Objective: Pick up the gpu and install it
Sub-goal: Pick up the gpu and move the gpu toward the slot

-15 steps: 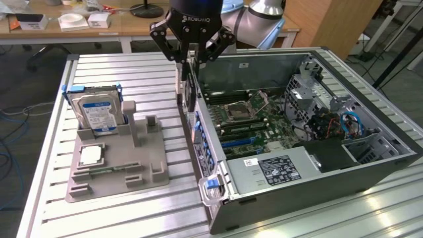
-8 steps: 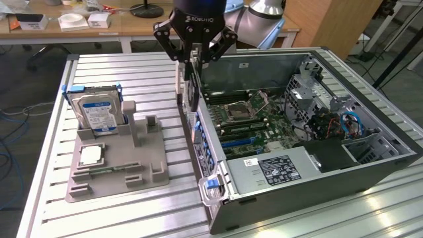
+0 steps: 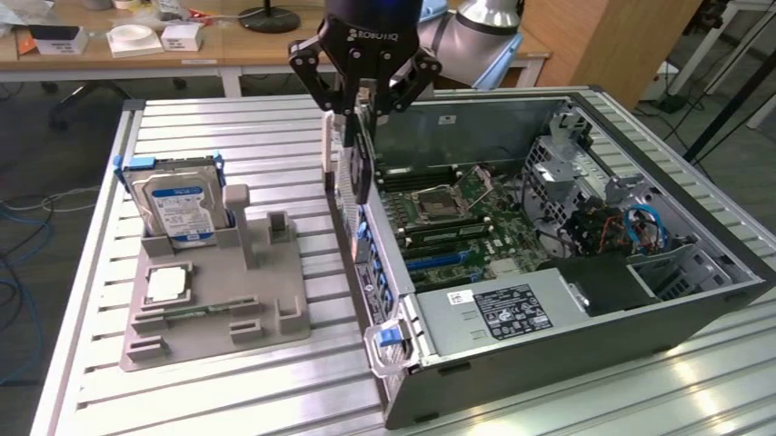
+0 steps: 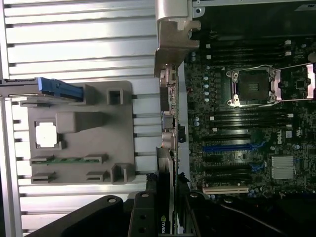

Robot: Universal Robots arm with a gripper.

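Your hand (image 3: 362,113) is clamped on the gpu (image 3: 353,173), which hangs on edge over the open computer case's (image 3: 582,363) wall, beside the motherboard (image 3: 473,222).

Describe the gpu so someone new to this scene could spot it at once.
Start at the open computer case. Above its wall nearest the grey holder, the gripper is closed on the gpu, a thin dark card hanging on edge. Unlike the boxy silver hard drive with its blue-white label standing in that holder, it is flat, dark and held in the air.
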